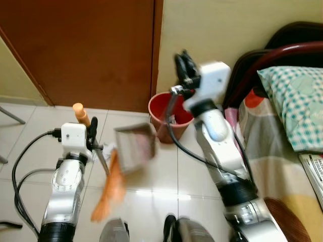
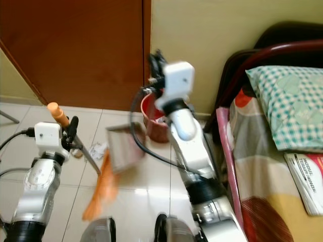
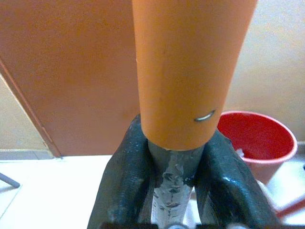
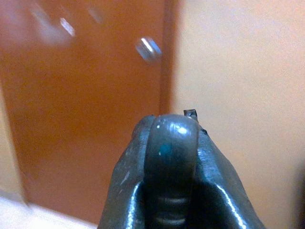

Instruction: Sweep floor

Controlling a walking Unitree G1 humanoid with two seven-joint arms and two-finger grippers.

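The left gripper [image 3: 174, 167] is clamped on a broom [image 1: 107, 189]: grey metal shaft, smooth orange cap, orange bristles blurred on the glossy pale floor tiles [image 1: 161, 171]. The right gripper [image 4: 171, 157] is clenched on a dark ribbed handle, probably the grey dustpan [image 1: 135, 147] beside the red plastic bin [image 1: 160, 112]. Crumpled paper [image 2: 98, 149] remains, so sweeping looks unfinished.

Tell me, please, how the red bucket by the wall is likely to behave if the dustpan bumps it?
The red bucket looks like thin plastic, so probably light and apt to slide on the glossy tiles. It narrows toward its base, so a knock near the rim may tip it. The dustpan hangs close beside it.
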